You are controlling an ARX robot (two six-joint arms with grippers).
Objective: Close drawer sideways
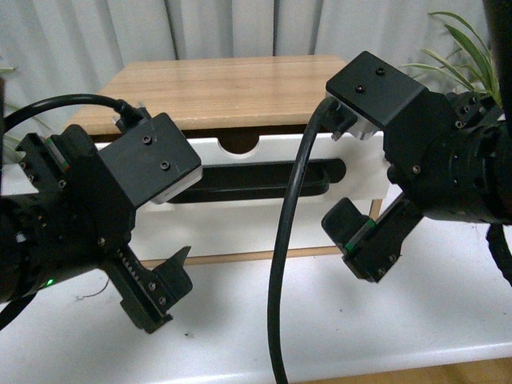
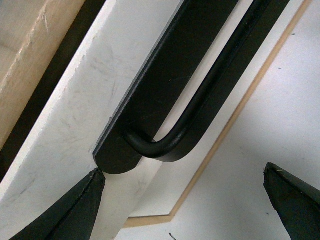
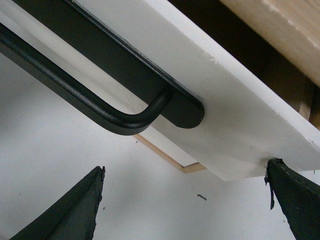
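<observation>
The drawer [image 1: 240, 164] is a wide white front with a long black bar handle [image 1: 264, 180] and a semicircular notch, set under a wooden top [image 1: 224, 88]. It stands out a little, with a dark gap behind its front in both wrist views. My left gripper [image 1: 156, 284] is open and empty by the drawer's left end. In the left wrist view [image 2: 185, 200] one fingertip [image 2: 82, 205] lies against the white front [image 2: 75, 115] below the handle's end [image 2: 150, 145]. My right gripper [image 1: 364, 240] is open and empty by the right end. In the right wrist view [image 3: 185, 200] one fingertip [image 3: 292, 195] sits at the front's corner [image 3: 240, 115].
The cabinet stands on a white table [image 1: 336, 320] and has a thin wooden base strip [image 1: 240, 258]. A black cable [image 1: 284, 264] hangs in front of the drawer. A green plant [image 1: 464, 56] stands at the back right, and a pale curtain hangs behind.
</observation>
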